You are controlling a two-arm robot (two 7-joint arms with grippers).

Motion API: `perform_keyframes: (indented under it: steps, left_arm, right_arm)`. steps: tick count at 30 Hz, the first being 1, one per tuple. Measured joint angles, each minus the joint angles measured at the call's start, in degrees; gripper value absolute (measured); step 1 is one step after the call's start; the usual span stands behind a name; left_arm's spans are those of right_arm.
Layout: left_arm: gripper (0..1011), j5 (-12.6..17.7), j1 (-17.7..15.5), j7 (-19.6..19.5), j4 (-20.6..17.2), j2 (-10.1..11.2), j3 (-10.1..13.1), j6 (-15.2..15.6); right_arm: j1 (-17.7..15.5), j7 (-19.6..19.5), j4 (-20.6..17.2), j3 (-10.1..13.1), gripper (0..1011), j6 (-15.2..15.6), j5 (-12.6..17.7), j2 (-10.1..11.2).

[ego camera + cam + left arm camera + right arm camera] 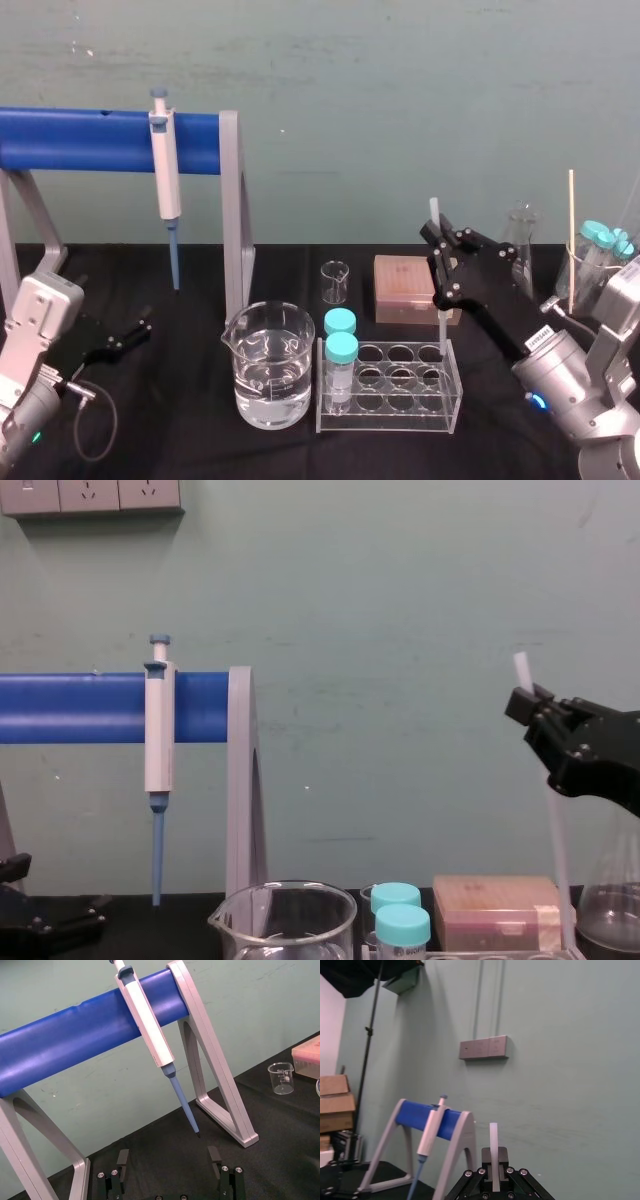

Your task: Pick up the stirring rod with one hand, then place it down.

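Fingers clamped together, the right gripper [437, 232] grips the stirring rod [440, 325] near its top. Its arm slopes up from the lower right. The rod stands upright, its lower end at the back right cell of the clear rack [390, 418]. The left gripper [135, 330] sits low at the table's left, fingers spread wide.

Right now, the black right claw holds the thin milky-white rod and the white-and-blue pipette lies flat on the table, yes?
No: the white-and-blue pipette hangs upright on the blue stand bar, as the head view shows. The black right claw does hold the thin milky-white rod.
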Motion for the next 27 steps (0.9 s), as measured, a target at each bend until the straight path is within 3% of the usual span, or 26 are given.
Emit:
perform_keyframes:
  steps: [27]
  left_arm:
    - [1000,0.0,0.0,0.0,0.0,0.0,0.0,0.0]
  right_arm:
    - [-1.17,0.94,-1.67,-1.85,67,1.6,-0.46,0.31]
